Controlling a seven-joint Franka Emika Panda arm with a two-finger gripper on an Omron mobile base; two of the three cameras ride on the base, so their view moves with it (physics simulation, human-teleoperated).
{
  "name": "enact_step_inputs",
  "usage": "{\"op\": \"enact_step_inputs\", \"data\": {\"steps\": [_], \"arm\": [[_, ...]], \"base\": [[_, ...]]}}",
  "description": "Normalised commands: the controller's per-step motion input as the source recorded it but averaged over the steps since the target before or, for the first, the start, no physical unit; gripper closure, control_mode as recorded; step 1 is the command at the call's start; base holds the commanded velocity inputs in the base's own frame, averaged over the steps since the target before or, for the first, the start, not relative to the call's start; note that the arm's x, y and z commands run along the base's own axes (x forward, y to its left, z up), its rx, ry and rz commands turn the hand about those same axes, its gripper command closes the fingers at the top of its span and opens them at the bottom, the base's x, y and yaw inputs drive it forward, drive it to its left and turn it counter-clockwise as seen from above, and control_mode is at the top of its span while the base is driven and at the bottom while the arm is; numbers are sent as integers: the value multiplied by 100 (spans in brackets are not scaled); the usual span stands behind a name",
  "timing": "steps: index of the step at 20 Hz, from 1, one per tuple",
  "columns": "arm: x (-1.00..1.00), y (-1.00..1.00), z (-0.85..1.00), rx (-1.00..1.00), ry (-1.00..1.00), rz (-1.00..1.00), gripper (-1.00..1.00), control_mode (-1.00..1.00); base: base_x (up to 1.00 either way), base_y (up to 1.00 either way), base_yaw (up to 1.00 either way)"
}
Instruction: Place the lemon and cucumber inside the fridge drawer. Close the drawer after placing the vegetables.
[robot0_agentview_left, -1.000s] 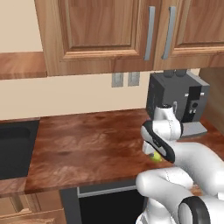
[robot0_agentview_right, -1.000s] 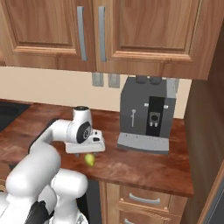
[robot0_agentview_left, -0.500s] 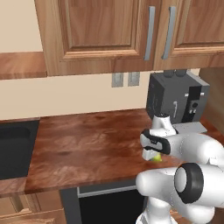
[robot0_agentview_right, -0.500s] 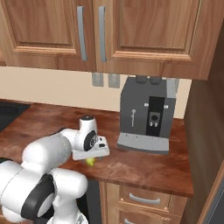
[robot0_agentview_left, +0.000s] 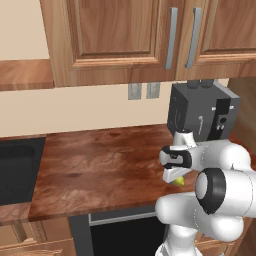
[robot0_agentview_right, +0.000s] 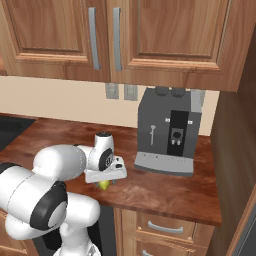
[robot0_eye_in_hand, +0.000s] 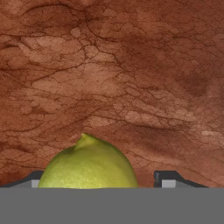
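The step in hand was the pick-up of the lemon (robot0_eye_in_hand: 89, 162), which lay on the wooden countertop (robot0_agentview_left: 100, 170) at about 7 o'clock from the coffee machine (robot0_agentview_right: 170, 131). The gripper (robot0_eye_in_hand: 103, 179) sat low over it, its fingers (robot0_eye_in_hand: 168, 178) spread to either side with a gap showing, not yet pinching. Next, I judged, came closing firmly and lifting straight up.

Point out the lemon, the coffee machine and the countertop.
lemon (robot0_eye_in_hand: 89, 164): hand view, middle of its yellow-green skin.
coffee machine (robot0_agentview_right: 170, 132): right base view, dark front panel.
countertop (robot0_agentview_left: 100, 165): left base view, bare wood-brown surface left of the arm.
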Motion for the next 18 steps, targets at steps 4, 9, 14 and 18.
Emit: {"op": "enact_step_inputs", "data": {"steps": [4, 9, 14, 18], "arm": [[-41, 0, -14, 0, -2, 0, 100, -100], [-55, 1, 42, 0, -15, -1, 100, -100], [-77, 10, 100, 0, -24, -4, 100, -100], [-77, 29, 98, 0, -18, -5, 100, -100]], "base": [[0, 0, 0], [0, 0, 0], [0, 0, 0], [0, 0, 0]]}}
